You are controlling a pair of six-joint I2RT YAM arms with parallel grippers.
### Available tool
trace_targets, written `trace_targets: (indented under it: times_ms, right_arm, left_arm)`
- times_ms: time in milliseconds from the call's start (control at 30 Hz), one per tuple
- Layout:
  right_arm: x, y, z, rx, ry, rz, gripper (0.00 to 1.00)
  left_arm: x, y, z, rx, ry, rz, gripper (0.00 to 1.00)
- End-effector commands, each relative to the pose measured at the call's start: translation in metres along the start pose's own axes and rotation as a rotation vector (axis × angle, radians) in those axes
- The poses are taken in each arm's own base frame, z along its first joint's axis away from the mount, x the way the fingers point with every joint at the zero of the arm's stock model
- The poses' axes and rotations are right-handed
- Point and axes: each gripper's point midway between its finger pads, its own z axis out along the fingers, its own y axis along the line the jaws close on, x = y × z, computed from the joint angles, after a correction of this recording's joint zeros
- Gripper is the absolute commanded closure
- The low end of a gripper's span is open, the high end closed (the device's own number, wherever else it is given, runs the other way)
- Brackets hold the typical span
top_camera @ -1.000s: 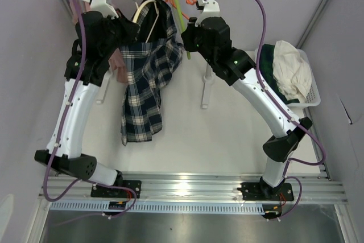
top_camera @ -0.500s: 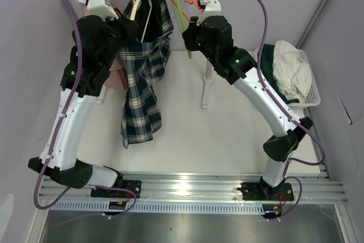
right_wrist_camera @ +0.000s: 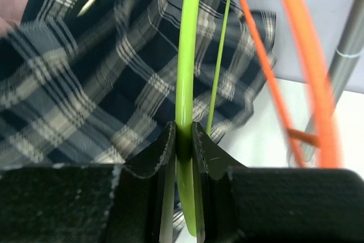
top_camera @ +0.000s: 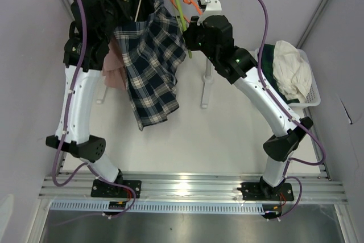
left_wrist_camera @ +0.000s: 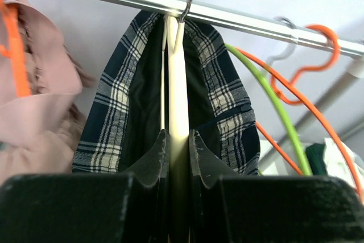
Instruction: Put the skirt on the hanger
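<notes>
From the left wrist, the cream hanger (left_wrist_camera: 177, 95) runs off the bottom edge between the fingers of the left end effector (left_wrist_camera: 178, 146), and the pink garment (left_wrist_camera: 45, 112) is cropped at the left edge. From the right wrist, the skirt (right_wrist_camera: 85, 83) is blurred, and the green hanger (right_wrist_camera: 186, 55) in the right end effector (right_wrist_camera: 183, 146) leaves the top edge.

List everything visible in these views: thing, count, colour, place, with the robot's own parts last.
silver metal rail: one, silver, across the back.
cream metal-hooked hanger: one, cream, at the rail.
dark plaid fabric skirt: one, navy and white, draped over it.
thin green hanger: one, green, right of the skirt.
orange hangers: at least two, orange, along the rail.
pink ruffled garment: one, pink, left of the skirt.
white plastic basket: one, white, far right.
left gripper: one, black, shut on the cream hanger.
right gripper: one, black, shut on the green hanger.
</notes>
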Motion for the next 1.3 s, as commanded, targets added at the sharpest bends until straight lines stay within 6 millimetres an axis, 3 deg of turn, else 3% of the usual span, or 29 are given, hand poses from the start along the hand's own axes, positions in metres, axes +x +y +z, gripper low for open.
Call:
trace_targets:
  times_ms: [0, 33, 67, 300, 467, 567, 733, 867, 967, 1033, 1067, 1133, 1167, 1267]
  right_arm:
    - [-0.015, -0.002, 0.000, -0.001, -0.042, 0.017, 1.00]
    - [-0.015, -0.003, 0.000, -0.001, -0.040, 0.017, 1.00]
    - [-0.016, -0.001, 0.000, -0.004, -0.042, 0.016, 1.00]
    - [-0.016, 0.001, 0.002, -0.014, -0.035, 0.017, 1.00]
    - [-0.014, 0.000, 0.002, -0.012, -0.029, 0.019, 1.00]
    - [-0.011, 0.000, 0.003, -0.009, -0.024, 0.020, 1.00]
    - [-0.008, -0.001, 0.004, -0.003, -0.019, 0.017, 1.00]
    - [-0.006, -0.002, 0.003, 0.002, -0.015, 0.017, 1.00]
    - [-0.007, -0.003, 0.003, 0.002, -0.016, 0.018, 0.93]
    - [-0.007, -0.002, 0.002, -0.002, -0.017, 0.023, 0.78]
    - [-0.007, -0.002, 0.001, -0.004, -0.014, 0.024, 0.65]
    - [-0.010, -0.001, -0.002, -0.009, -0.024, 0.031, 0.54]
    - [-0.009, -0.001, -0.002, -0.011, -0.020, 0.031, 0.42]
    - [-0.016, 0.001, -0.010, -0.027, -0.030, 0.048, 0.26]
  left_arm:
    - [-0.067, 0.009, 0.003, 0.055, -0.192, -0.042, 1.00]
    - [-0.065, 0.006, 0.008, 0.104, -0.176, -0.042, 1.00]
    - [-0.070, 0.017, 0.012, 0.095, -0.185, -0.058, 1.00]
    - [-0.044, 0.051, 0.043, 0.057, -0.121, -0.066, 1.00]
    - [-0.042, 0.073, 0.042, 0.014, -0.107, -0.073, 1.00]
    - [-0.030, 0.082, 0.044, -0.003, -0.064, -0.068, 1.00]
    - [-0.021, 0.077, 0.039, 0.030, -0.043, -0.050, 1.00]
    - [-0.015, 0.077, 0.038, 0.037, -0.020, -0.030, 0.82]
    - [-0.021, 0.076, 0.031, 0.037, -0.031, -0.019, 0.61]
    - [-0.026, 0.074, 0.024, 0.043, -0.042, -0.017, 0.50]
    - [-0.023, 0.074, 0.023, 0.040, -0.032, -0.018, 0.47]
    - [-0.034, 0.071, 0.010, 0.048, -0.058, -0.012, 0.42]
    - [-0.038, 0.069, 0.002, 0.051, -0.067, -0.008, 0.40]
    - [-0.037, 0.065, -0.008, 0.068, -0.064, -0.007, 0.38]
